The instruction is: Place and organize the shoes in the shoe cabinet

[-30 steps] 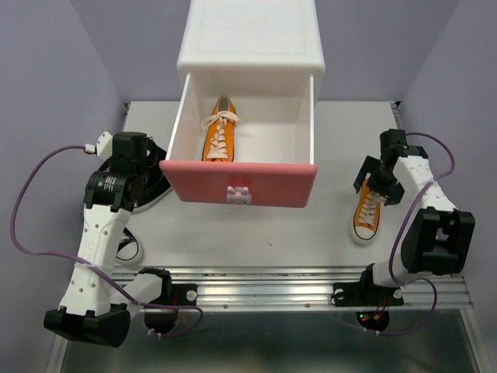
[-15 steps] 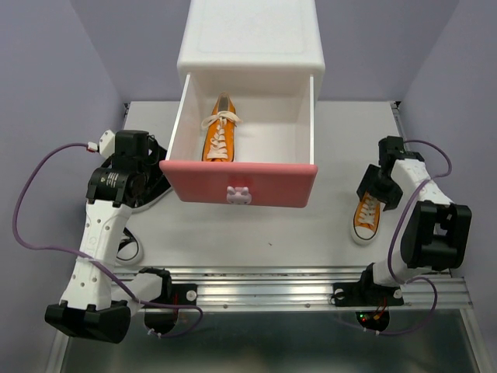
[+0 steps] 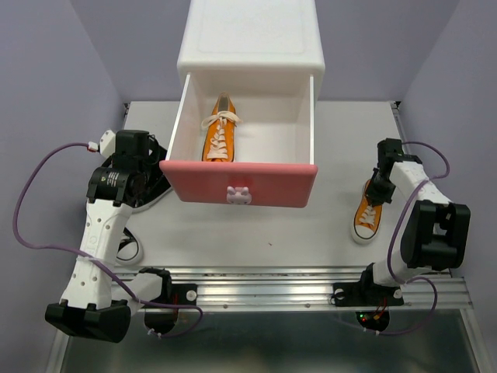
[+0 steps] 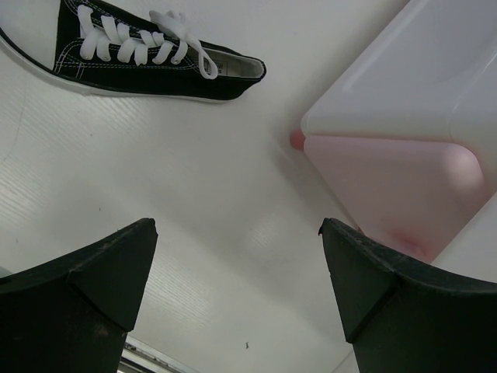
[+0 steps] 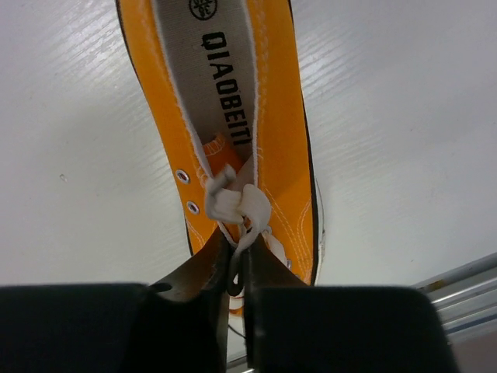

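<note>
Pinching orange sneaker [image 5: 289, 116] laces, right jaws clamped; left jaws wide apart near black sneaker [image 4: 132, 68].

I see the shoe cabinet [image 3: 250, 47] at 12 o'clock, white, with its darker pink drawer [image 3: 239, 183] pulled out toward 6. One orange sneaker [image 3: 220, 140] sits upright in the drawer's left half, toe to 6. Outside, at 4 o'clock, the second orange sneaker [image 3: 366, 216] stands upright, toe to 6, white laces. A black sneaker [image 4: 147, 58] stands upright near 9. Another black toe [image 3: 129, 249] shows at 8.
</note>
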